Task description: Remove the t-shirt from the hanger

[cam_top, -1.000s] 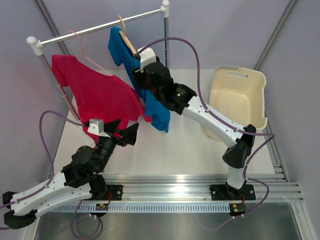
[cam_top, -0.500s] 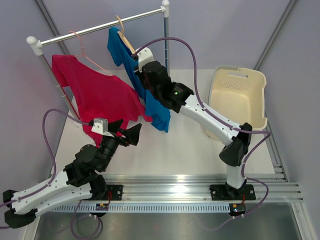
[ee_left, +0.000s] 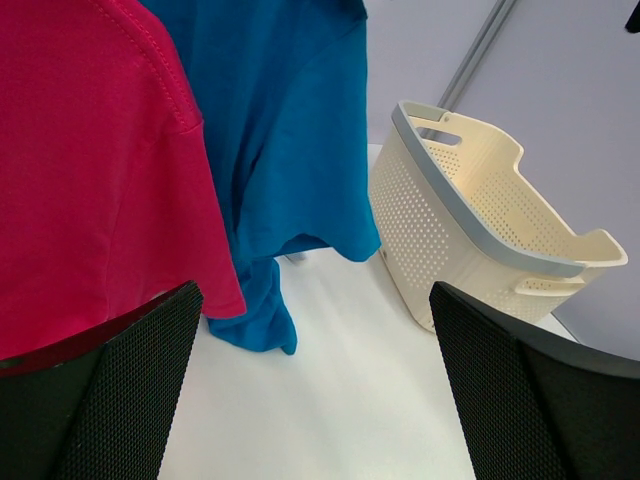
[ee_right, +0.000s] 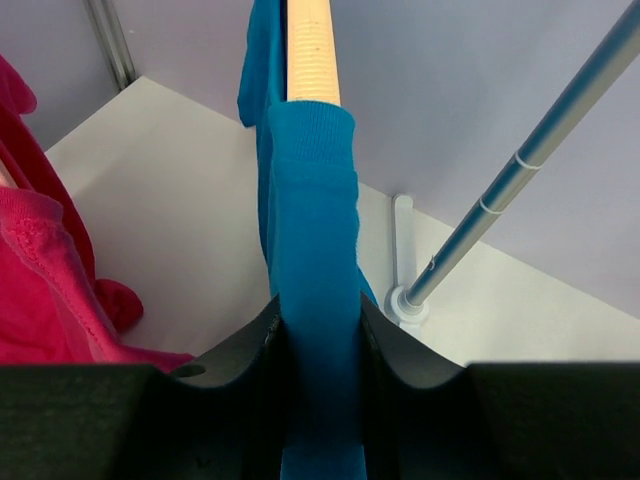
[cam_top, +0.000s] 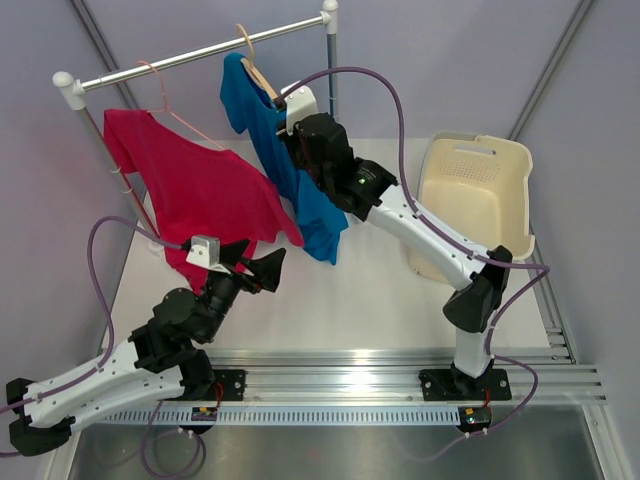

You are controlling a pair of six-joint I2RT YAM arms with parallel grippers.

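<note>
Near the front of the table (cam_top: 340,300), the left gripper (cam_top: 262,268) hangs with its jaws wide apart and empty, just beside the red t-shirt's (cam_top: 200,190) lower hem. Bare tabletop lies between it and the cream basket (cam_top: 480,200) at the right edge. Farther back, the right gripper (ee_right: 318,370) pinches a fold of the blue t-shirt (ee_right: 310,200) just under the wooden hanger's (ee_right: 312,45) end. That shirt hangs on the hanger from the rail (cam_top: 200,55).

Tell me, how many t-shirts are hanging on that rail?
2. The red t-shirt hangs toward the left end of the rail; the blue t-shirt hangs near the middle, pinched by the right gripper. None seems hidden.
</note>
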